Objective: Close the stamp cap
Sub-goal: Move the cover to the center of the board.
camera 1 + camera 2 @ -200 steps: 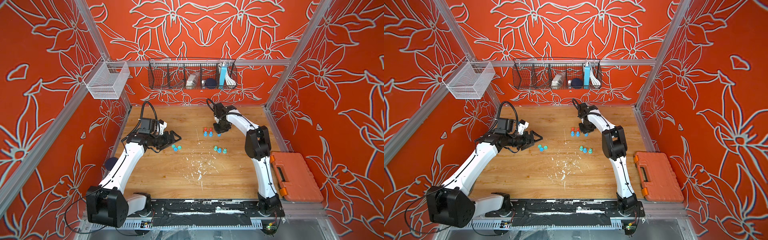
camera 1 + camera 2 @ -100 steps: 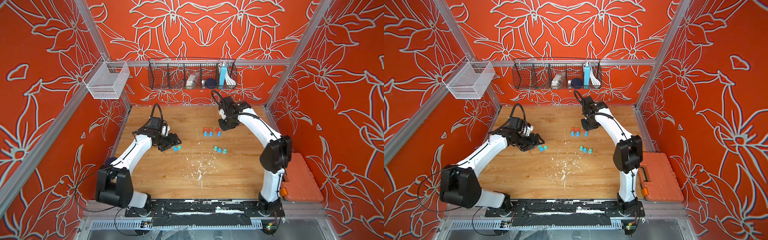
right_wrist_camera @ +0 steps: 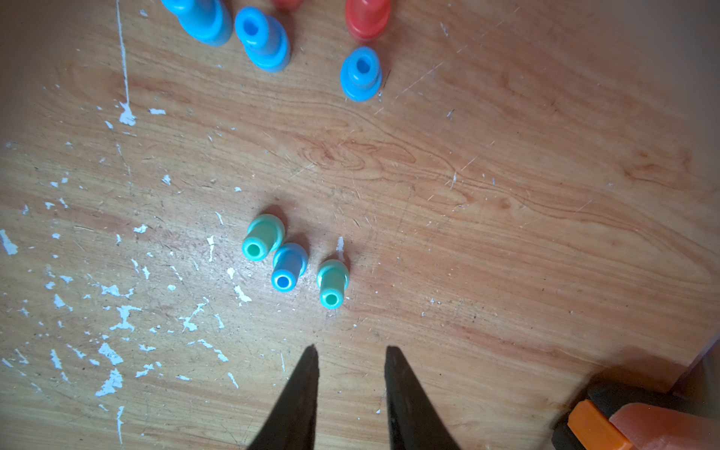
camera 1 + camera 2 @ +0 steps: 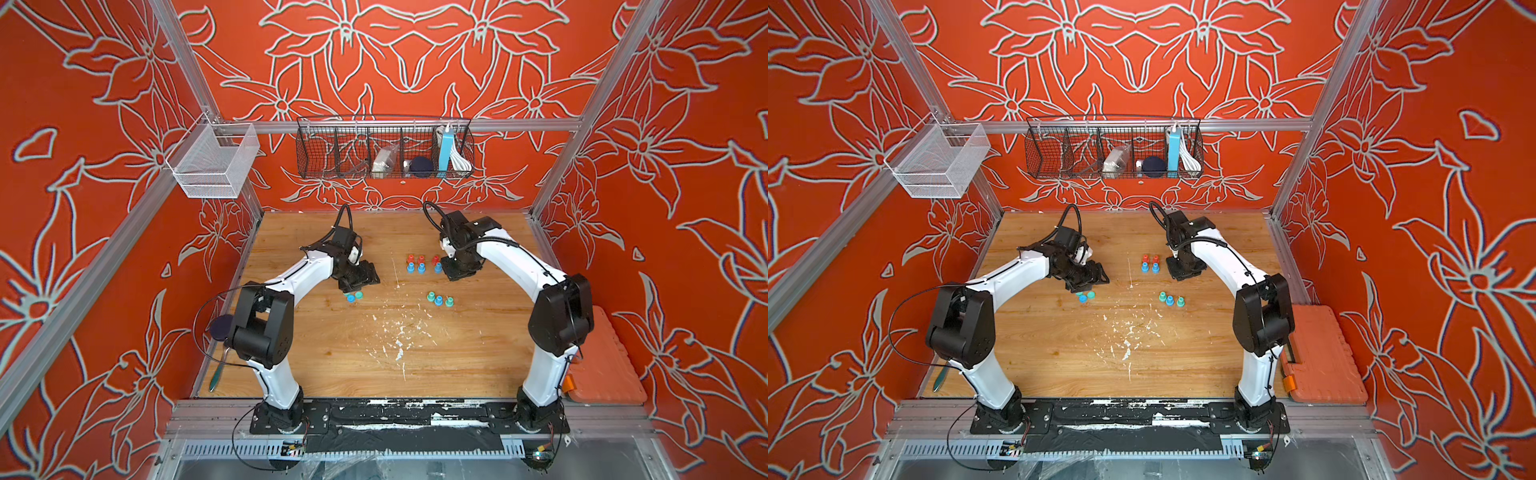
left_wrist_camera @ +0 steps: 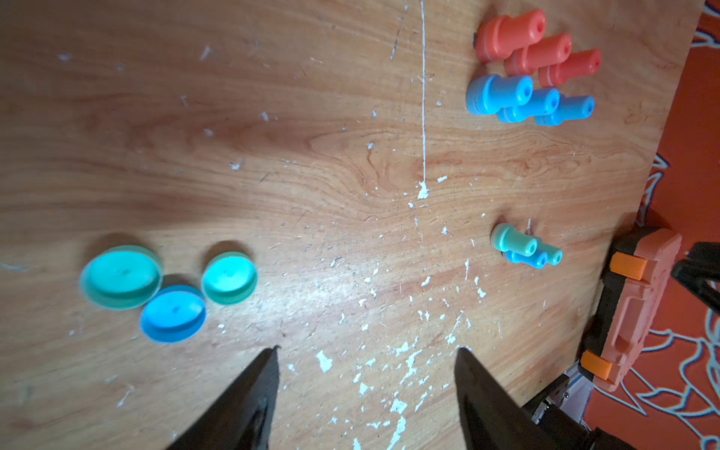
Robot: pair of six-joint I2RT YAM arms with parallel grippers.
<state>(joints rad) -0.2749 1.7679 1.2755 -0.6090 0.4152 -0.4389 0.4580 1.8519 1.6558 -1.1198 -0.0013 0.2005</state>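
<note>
Three caps (image 5: 173, 313) cluster near left claw (image 5: 366, 350); orange case (image 4: 602, 361) lies beside table (image 4: 332, 365).

The walls (image 4: 415, 50) are orange-red with pale flower outlines all over. The counter (image 4: 374, 353) is brown wood with little white flecks. Three red stamps (image 5: 510, 35) and three blue stamps (image 5: 498, 93) are bright. The two green caps (image 5: 120, 276) are light; the blue cap (image 5: 173, 313) is deeper. The case (image 4: 1320, 353) is orange. The arms (image 4: 519, 262) are white and black.
</note>
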